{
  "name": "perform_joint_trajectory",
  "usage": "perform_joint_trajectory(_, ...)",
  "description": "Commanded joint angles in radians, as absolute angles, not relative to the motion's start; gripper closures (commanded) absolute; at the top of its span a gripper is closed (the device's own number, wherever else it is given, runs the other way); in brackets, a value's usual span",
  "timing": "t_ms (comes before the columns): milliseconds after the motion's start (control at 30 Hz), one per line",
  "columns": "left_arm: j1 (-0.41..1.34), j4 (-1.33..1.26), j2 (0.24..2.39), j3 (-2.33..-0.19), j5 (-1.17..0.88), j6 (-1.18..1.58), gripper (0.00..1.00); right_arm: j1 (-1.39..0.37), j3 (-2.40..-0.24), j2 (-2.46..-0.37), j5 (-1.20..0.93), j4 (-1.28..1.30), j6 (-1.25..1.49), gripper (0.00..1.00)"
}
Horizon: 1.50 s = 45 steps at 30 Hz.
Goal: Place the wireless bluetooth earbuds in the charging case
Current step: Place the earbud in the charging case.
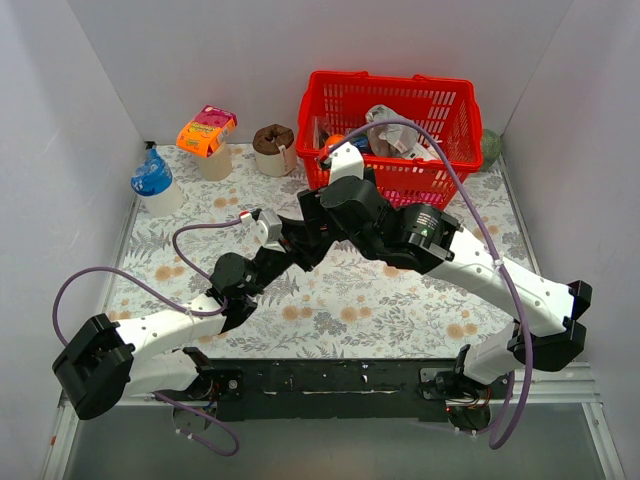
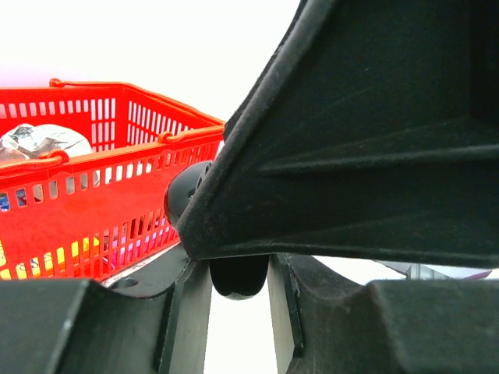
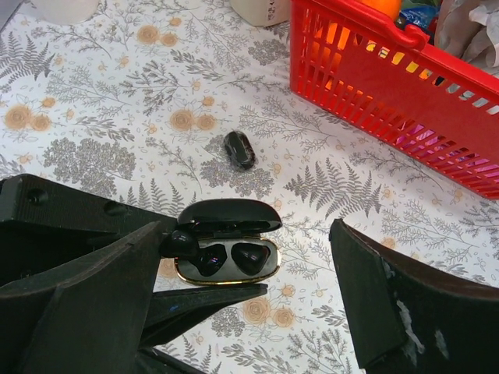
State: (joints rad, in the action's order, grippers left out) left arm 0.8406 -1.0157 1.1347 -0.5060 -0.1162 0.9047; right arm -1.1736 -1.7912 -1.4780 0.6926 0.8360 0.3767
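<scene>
Right wrist, open charging case [image 3: 226,249], loose black object beyond

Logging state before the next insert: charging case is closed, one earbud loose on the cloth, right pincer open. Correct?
No: the charging case is open, lid raised, with two earbuds inside, as the right wrist view shows. The black thing on the cloth is not an earbud, but the right pincer is open.

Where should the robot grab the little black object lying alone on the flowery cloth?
Probably best to grip the object across its short width, coming straight down from above. It lies flat on the cloth, oblong, with open space along both long sides.
</scene>
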Motion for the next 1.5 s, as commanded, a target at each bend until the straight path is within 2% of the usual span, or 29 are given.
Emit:
perform_joint_trajectory(0, 0.842, -1.034, 1.095, -0.534, -0.1, 0.891, 1.0, -1.167, -1.779, -1.427, 0.712, 0.853, 0.399, 0.06)
perform_joint_trajectory(867, 0.842, -1.014, 1.063, -0.543, -0.094, 0.885, 1.0, -1.164, -1.72, -1.336, 0.686, 0.819, 0.36, 0.06)
perform_joint_trajectory(1100, 0.842, -1.003, 1.058, -0.535, -0.089, 0.882, 1.0, -1.163, -1.634, -1.252, 0.52, 0.621, 0.319, 0.04)
perform_joint_trajectory(1467, 0.842, -1.011, 1.062, -0.543, -0.097, 0.871, 1.0, -1.164, -1.749, -1.365, 0.515, 0.66, 0.301, 0.02)
